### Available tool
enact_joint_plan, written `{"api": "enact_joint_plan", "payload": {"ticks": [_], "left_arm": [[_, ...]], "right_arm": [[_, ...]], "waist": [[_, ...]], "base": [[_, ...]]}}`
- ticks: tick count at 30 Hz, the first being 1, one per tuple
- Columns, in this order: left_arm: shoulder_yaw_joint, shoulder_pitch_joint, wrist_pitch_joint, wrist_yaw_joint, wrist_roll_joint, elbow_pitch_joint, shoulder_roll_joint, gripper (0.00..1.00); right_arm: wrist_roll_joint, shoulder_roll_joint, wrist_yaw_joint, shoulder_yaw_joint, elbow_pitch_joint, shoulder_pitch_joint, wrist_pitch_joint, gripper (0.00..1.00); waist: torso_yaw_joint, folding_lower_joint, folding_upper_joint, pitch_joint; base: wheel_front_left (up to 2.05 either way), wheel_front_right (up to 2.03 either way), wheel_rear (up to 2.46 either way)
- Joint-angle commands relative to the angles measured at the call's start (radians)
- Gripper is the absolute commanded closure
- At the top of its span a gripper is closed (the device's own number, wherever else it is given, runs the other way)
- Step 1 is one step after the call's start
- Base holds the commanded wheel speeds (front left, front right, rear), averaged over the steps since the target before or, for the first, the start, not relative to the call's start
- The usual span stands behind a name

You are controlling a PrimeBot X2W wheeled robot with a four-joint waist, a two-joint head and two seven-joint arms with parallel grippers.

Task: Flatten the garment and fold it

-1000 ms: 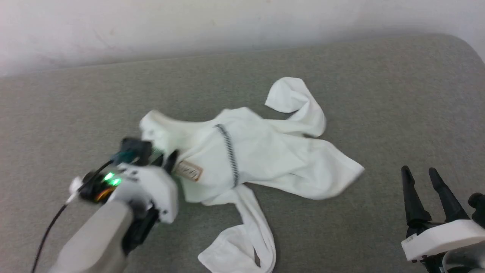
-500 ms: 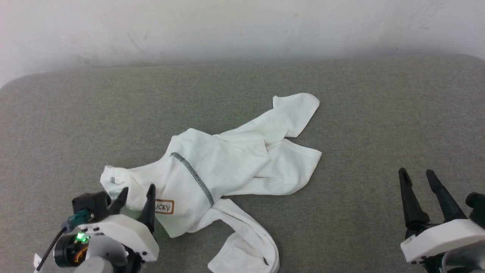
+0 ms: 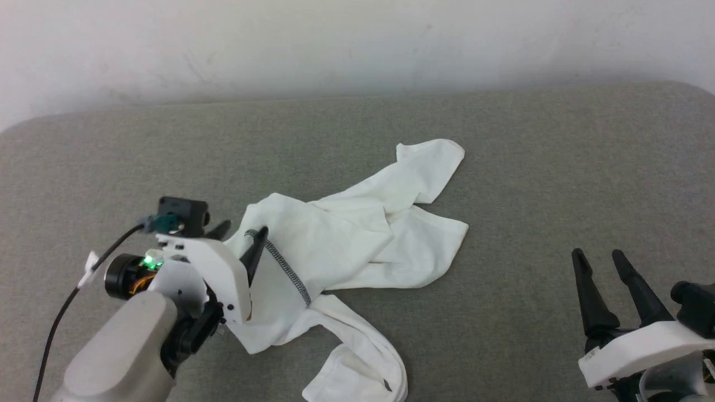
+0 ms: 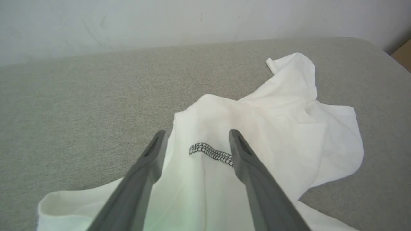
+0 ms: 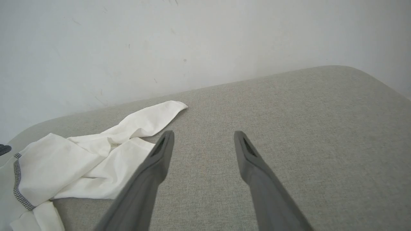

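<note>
garment [image 3: 357, 234]: part under left tool [image 3: 244, 228] body hidden | its end below that tool: cut by bottom edge | right tool [image 3: 596, 253] base: cut by edge | left tool touching cloth: unclear

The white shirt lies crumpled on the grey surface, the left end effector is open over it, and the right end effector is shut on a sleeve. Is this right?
Not quite. The right end effector is open, over bare grey surface apart from the shirt, as the right wrist view shows. The rest holds: left end effector open over the crumpled shirt.
</note>
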Motion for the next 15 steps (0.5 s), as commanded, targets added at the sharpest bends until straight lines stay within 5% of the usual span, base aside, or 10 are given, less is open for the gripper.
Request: {"api": "enact_joint_plan", "payload": {"ticks": [1, 2, 3, 4, 10, 15], "left_arm": [[-0.024, -0.035, 0.069, -0.035, -0.025, 0.054, -0.008, 0.36], [-0.024, -0.035, 0.069, -0.035, -0.025, 0.054, -0.008, 0.36], [-0.035, -0.052, 0.107, -0.056, -0.04, 0.083, -0.013, 0.76], [-0.042, -0.068, 0.133, -0.072, -0.051, 0.107, -0.017, 1.0], [-0.029, -0.199, 0.047, -0.079, 0.021, 0.151, -0.016, 1.0], [-0.089, -0.298, -0.048, -0.093, 0.111, 0.087, -0.107, 1.0]], "right_arm": [[0.007, 0.002, -0.001, 0.004, 0.005, -0.008, -0.004, 0.0], [0.007, 0.002, -0.001, 0.004, 0.005, -0.008, -0.004, 0.0], [0.01, 0.002, -0.001, 0.005, 0.01, -0.009, -0.006, 0.0], [0.014, 0.002, -0.001, 0.005, 0.016, -0.01, -0.008, 0.0], [0.024, 0.002, -0.001, -0.002, 0.038, -0.016, -0.025, 0.0], [0.025, 0.002, -0.001, -0.008, 0.052, -0.019, -0.029, 0.0]], "waist": [[-0.018, 0.0, 0.0, 0.01], [-0.018, 0.0, 0.0, 0.01], [-0.024, 0.0, 0.0, 0.012], [-0.031, 0.0, 0.0, 0.013], [-0.058, 0.0, 0.0, 0.019], [-0.071, 0.0, 0.0, 0.016]], "base": [[0.0, 0.0, 0.0], [0.0, 0.0, 0.0], [0.0, 0.0, 0.0], [0.0, 0.0, 0.0], [0.0, 0.0, 0.0], [0.0, 0.0, 0.0]]}}
